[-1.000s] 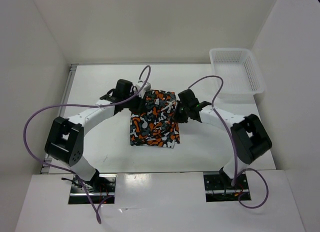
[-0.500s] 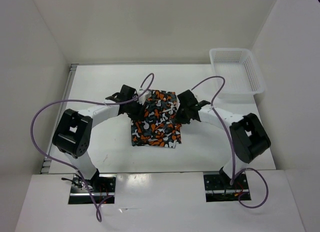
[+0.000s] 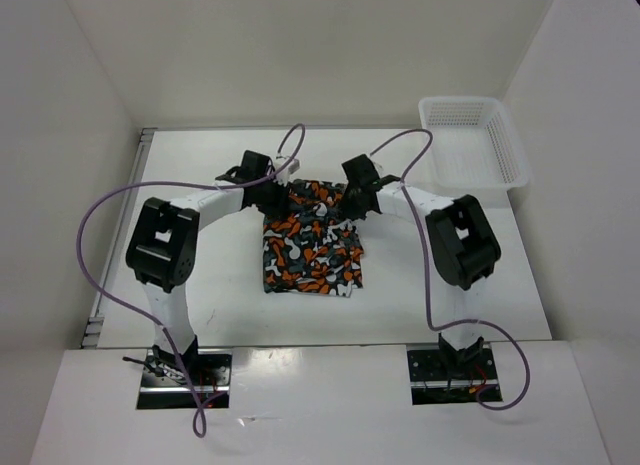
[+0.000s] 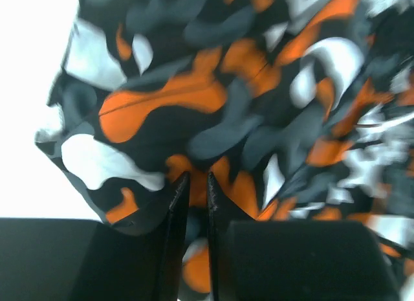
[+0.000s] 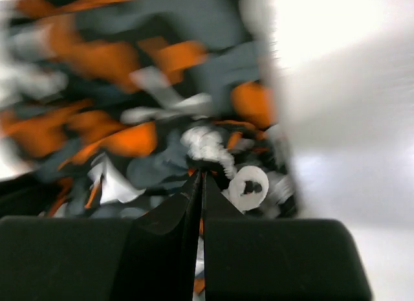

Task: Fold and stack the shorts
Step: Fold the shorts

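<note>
The camouflage shorts [image 3: 312,240] lie in the middle of the table, partly folded, with their far edge flat on the table beyond the two grippers. My left gripper [image 3: 274,193] is shut on the left edge of the shorts; its wrist view [image 4: 194,181] shows fabric pinched between the narrow jaws. My right gripper [image 3: 348,197] is shut on the right edge of the shorts [image 5: 129,87], beside the white drawstring [image 5: 249,184]; the jaws [image 5: 199,175] are pressed together on cloth.
A white mesh basket [image 3: 472,145] stands at the back right corner of the table. White walls close in the table on the left, back and right. Purple cables loop above both arms.
Both grippers have moved toward the back of the table, while the far edge of the shorts has stayed in place. The arms now reach further away from their bases.
</note>
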### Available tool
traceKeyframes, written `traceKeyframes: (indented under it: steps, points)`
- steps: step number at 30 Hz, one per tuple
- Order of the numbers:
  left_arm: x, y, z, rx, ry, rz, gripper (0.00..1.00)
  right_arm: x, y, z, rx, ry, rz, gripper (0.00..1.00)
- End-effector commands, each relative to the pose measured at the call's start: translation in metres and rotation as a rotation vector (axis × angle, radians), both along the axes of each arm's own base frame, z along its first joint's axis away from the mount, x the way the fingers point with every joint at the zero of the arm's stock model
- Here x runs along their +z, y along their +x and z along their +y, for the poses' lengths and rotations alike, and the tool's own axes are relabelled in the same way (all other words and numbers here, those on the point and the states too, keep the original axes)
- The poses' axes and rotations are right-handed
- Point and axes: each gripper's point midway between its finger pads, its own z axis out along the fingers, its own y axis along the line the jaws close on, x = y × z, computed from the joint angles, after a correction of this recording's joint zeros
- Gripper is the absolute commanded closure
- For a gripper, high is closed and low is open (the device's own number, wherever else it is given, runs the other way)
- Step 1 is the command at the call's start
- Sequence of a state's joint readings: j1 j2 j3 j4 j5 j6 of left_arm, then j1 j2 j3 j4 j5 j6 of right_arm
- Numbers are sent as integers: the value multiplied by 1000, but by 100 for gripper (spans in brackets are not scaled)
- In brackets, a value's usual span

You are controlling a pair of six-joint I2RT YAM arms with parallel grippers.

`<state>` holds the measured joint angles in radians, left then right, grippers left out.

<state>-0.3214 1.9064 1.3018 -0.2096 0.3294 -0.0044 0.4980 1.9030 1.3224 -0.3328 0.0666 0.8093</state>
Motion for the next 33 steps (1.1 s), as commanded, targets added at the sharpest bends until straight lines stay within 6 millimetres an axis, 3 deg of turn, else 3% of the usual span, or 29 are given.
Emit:
traceKeyframes:
  steps: [1,4,6,8,9,10,11,12,13,16,18,19,20,21,22,23,24,26,27,29,30,33]
  points:
    - [-9,9,4,19,24,-16,76,-10,25,-13,-36,-44,-18,94]
    - [-4,15,8,34,32,-15,71,-7,34,-11,-35,-58,-20,93]
    - [8,21,6,34,28,-28,64,22,36,-10,-37,-29,-75,89]
    - [41,25,5,35,9,-84,48,55,37,-10,-31,-5,-137,69]
    - [56,24,3,29,-7,-105,35,92,35,-11,-25,24,-208,56]
    - [90,25,0,20,-37,-163,19,109,33,-12,-18,35,-247,37]
    - [107,25,0,20,-47,-192,15,147,26,-14,-6,69,-319,9]
    - [122,25,3,23,-59,-214,11,161,21,-17,-7,82,-346,2]
    - [150,19,3,15,-83,-263,10,172,16,-22,-11,79,-372,0]
    - [193,4,20,30,-115,-338,8,201,-9,-47,-51,74,-418,0]
    - [204,-4,37,51,-132,-359,7,190,-27,-72,-107,-1,-388,0]
    - [209,-17,48,67,-132,-374,7,201,-37,-86,-137,-11,-409,0]
    - [209,-22,63,96,-132,-378,7,192,-49,-102,-165,-59,-371,0]
    - [223,-31,73,115,-138,-424,7,180,-59,-115,-197,-98,-347,0]
    - [221,-36,83,137,-133,-426,5,177,-67,-127,-218,-115,-336,0]
    - [205,-46,90,150,-129,-394,5,186,-79,-142,-254,-104,-350,0]
    - [202,-50,103,177,-128,-392,5,170,-94,-153,-261,-133,-301,0]
    - [201,-64,114,204,-125,-408,5,176,-112,-174,-315,-122,-318,0]
    - [191,-74,118,215,-122,-399,5,165,-123,-180,-315,-130,-286,0]
    - [183,-85,123,229,-118,-397,5,165,-138,-190,-344,-118,-298,0]
    - [166,-93,123,231,-112,-355,5,169,-142,-193,-363,-109,-311,0]
    - [158,-106,130,257,-95,-342,5,189,-152,-195,-369,-77,-385,0]
